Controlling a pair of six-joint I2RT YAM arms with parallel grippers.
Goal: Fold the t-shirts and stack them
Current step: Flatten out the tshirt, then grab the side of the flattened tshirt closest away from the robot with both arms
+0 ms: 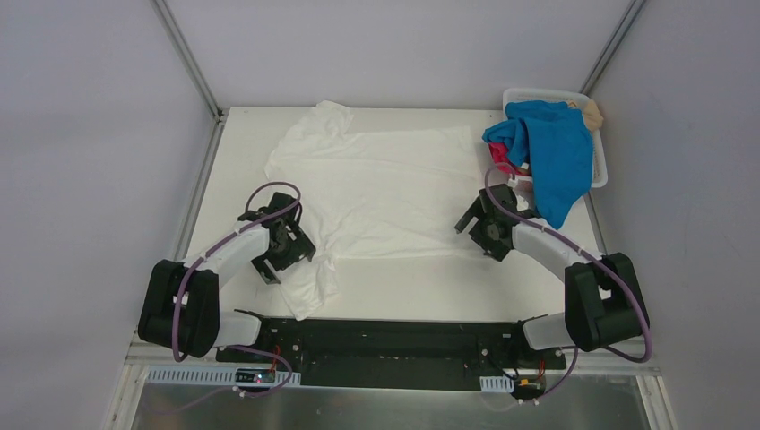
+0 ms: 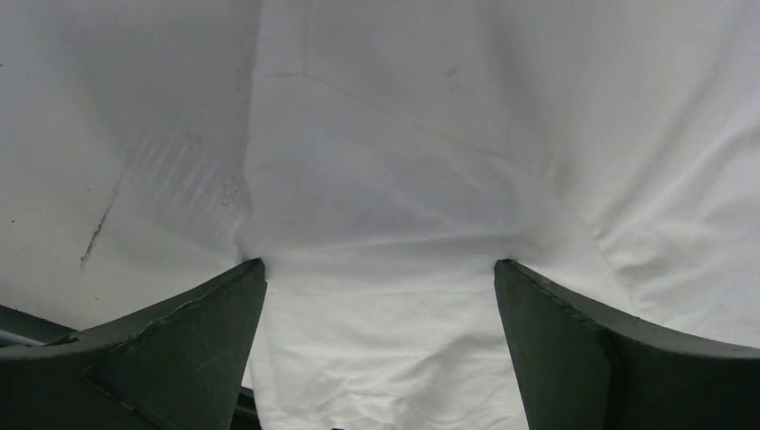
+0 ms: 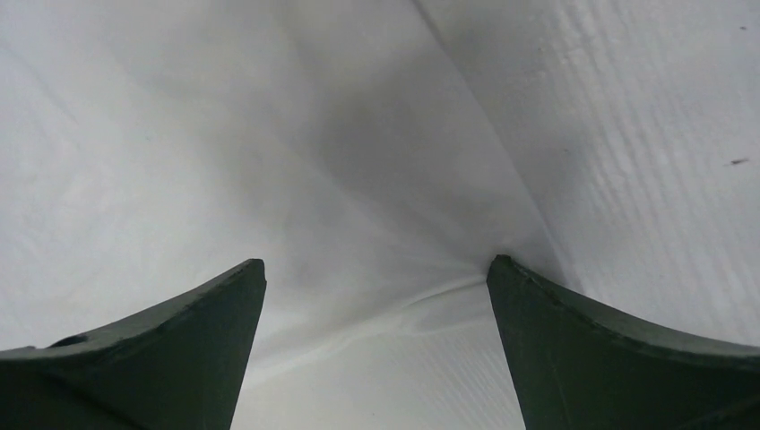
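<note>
Left gripper [image 2: 379,269] has its dark, wedge-shaped jaws spread wide over the near left part of the white tee [image 1: 385,188]. Right gripper [image 3: 376,264] is spread just as wide at the tee's near right edge, where the cloth meets bare board. The tee lies opened out mid-table, thin and softly creased, with one sleeve crumpled at the far left and another bunched at the near left. At the far right a blue tee [image 1: 557,148] hangs in loose folds over a white slotted plastic basket [image 1: 547,93], with a pink tee [image 1: 502,163] under it and a tan tee [image 1: 591,112] at the far corner. The table [image 1: 412,291] is matte white and lightly scuffed.
</note>
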